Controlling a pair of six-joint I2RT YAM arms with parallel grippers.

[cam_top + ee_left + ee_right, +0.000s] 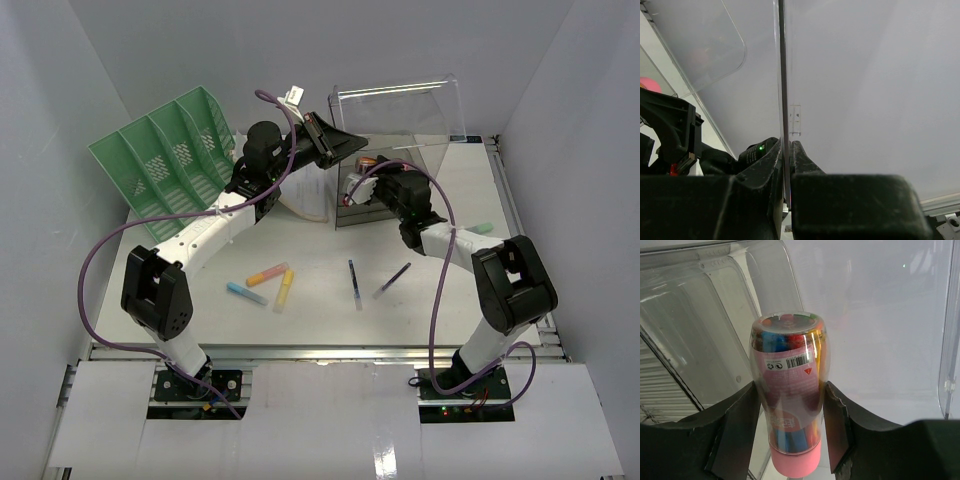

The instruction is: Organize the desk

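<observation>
The large flat white counter [320,325] is lying between pale walls, and the step in hand is taking place at its far side: loading a see-through plastic storage box [400,165]. The left gripper [786,150] is pinching a thin clear panel [850,90] of that box, apparently its raised lid, with the jaws closed flat against the sheet's edge. The right gripper [790,395] is clamping a clear cylindrical tube of coloured pens [787,370] with a pink cap. Its jaws are partly closed around the tube's body, and it is holding the tube at the box's open mouth.

Judging from this, the tube is going inside while the lid is being held up. The next move is calling for the right arm to ease the tube further in, set it on the box floor, and open its jaws without knocking the clear walls.

Near the middle of the counter, a blue highlighter [245,292], an orange highlighter [267,273], a yellow highlighter [285,290] and two dark pens [355,283] are lying loose, well apart from the box. A green slotted file rack [165,165] is standing at the far left.
</observation>
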